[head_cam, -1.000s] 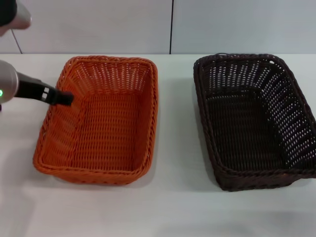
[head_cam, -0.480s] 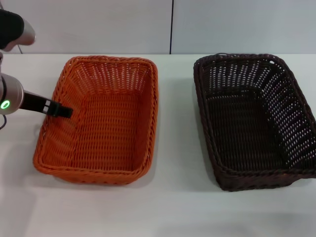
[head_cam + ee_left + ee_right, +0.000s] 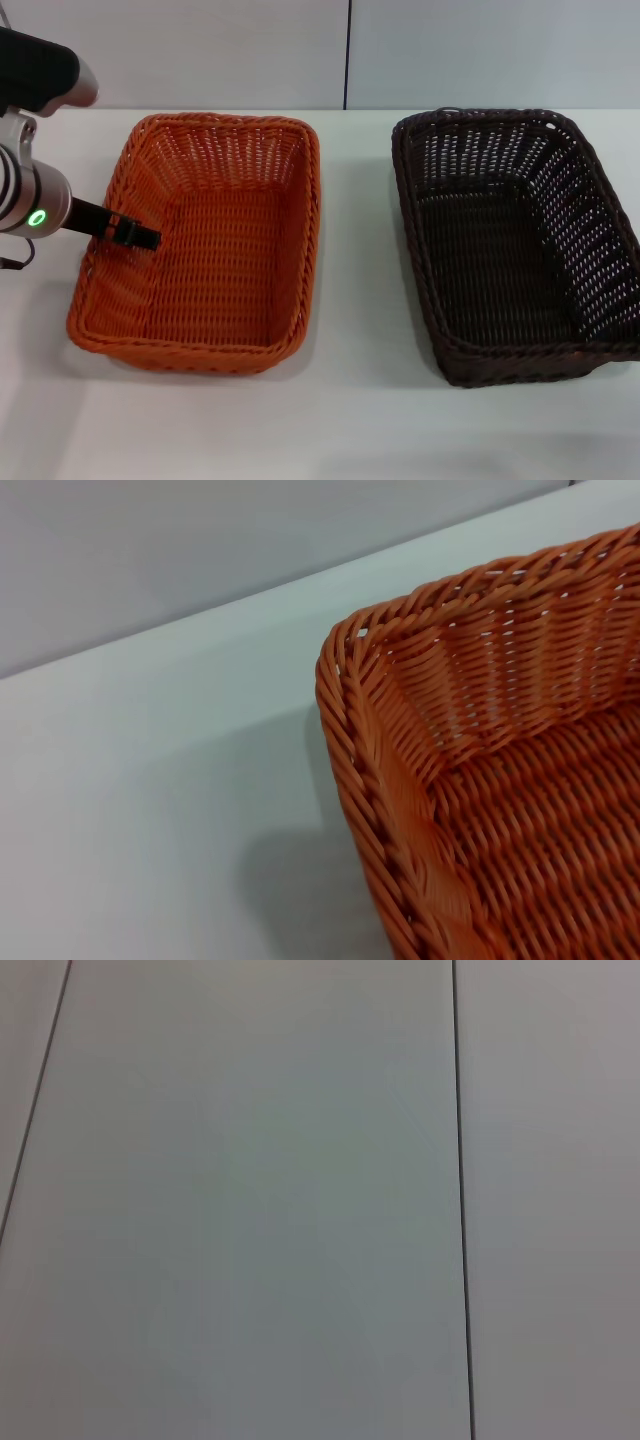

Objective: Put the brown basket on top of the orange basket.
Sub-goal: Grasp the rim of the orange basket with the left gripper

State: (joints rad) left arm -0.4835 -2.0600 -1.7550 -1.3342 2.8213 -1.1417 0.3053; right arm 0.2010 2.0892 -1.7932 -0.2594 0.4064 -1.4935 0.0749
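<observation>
Two baskets sit side by side on the white table (image 3: 350, 430), well apart, both upright and open side up.

Orange basket (image 3: 205, 240): on my left half of the table, bright orange, ribbed walls, braided rim. Nothing inside it apart from my own fingertip.

Brown basket (image 3: 515, 245): on my right half, very dark, open-weave walls. It rests on the table, not yet on the orange one. Nothing touches it.

My left gripper (image 3: 130, 232): reaches in from the left edge over the orange basket's left long wall. The black fingertip is down inside the basket, close to that wall. A green light glows on the wrist behind it. Only one dark finger shape reads clearly from the head view, and I am not pinching the rim, but I cannot tell whether I am resting against it.

Left wrist view: a corner of the orange basket close up, braided rim and ribbed inner wall, bare table beside it with a soft shadow. My own fingers do not show there.

Right arm: out of sight; its wrist camera faces only a pale panelled wall (image 3: 250, 1210)
</observation>
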